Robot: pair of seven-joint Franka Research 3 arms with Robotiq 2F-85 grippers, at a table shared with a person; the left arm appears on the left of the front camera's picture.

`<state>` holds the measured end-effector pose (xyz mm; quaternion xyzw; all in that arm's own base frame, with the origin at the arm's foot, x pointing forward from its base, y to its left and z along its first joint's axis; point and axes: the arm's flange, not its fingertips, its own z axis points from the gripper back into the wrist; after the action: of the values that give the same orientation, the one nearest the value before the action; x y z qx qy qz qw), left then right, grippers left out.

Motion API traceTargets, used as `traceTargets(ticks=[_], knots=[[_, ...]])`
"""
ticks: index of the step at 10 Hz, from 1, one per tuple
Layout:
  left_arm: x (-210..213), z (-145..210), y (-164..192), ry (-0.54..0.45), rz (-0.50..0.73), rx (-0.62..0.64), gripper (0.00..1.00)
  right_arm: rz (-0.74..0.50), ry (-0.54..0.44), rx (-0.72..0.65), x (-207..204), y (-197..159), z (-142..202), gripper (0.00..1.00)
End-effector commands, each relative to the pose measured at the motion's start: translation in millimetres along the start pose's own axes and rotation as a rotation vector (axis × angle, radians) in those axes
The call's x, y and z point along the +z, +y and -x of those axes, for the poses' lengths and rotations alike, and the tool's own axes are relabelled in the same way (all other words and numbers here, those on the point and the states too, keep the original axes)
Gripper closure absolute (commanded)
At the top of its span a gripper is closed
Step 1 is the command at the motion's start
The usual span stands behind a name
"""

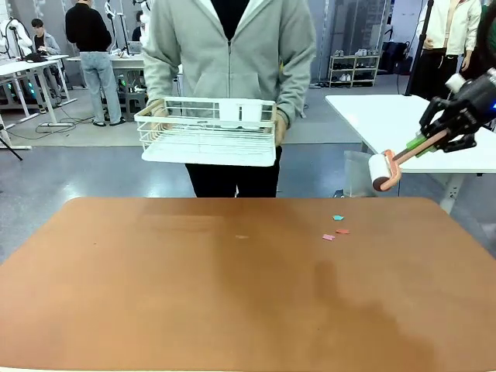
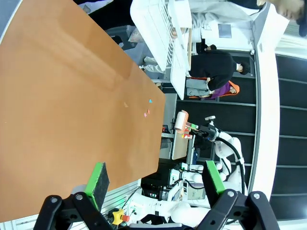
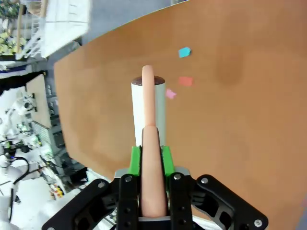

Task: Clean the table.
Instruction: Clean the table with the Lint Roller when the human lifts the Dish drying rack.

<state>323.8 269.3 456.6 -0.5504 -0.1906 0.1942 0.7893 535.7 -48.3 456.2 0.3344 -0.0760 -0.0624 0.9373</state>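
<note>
In the front view the reddish-brown worktop (image 1: 155, 294) fills the lower half, three paper scraps (image 1: 336, 229) lie on it right of centre, and at upper right the right claw (image 1: 424, 142) grips a lint roller (image 1: 382, 171) by its pink handle. In the left wrist view the left claw (image 2: 156, 184) at the bottom edge stands wide. In the right wrist view the roller's white head is over the worktop, left of the scraps.
</note>
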Motion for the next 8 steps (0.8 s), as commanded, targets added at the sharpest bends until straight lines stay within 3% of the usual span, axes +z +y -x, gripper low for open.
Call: traceTargets(ticks=[1,2,3,7,8], knots=[[2.9,1.6,-0.8,0.003,0.012,-0.005,0.00,0.072,0.024,0.019,-17.6,-5.8,-25.2,0.79],[2.9,1.6,-0.8,0.003,0.012,-0.005,0.00,0.174,-0.049,-0.098,-16.8,0.9,-23.7,0.79],[2.9,1.6,-0.8,0.003,0.012,-0.005,0.00,0.032,0.022,0.008,-18.2,-9.6,-14.3,0.79],[2.9,1.6,-0.8,0.003,0.012,-0.005,0.00,0.068,0.018,-0.014,-22.4,-12.0,-21.5,0.79],[2.9,1.6,-0.8,0.003,0.012,-0.005,0.00,0.040,0.103,-0.038,-41.3,-25.3,-42.6,0.79]])
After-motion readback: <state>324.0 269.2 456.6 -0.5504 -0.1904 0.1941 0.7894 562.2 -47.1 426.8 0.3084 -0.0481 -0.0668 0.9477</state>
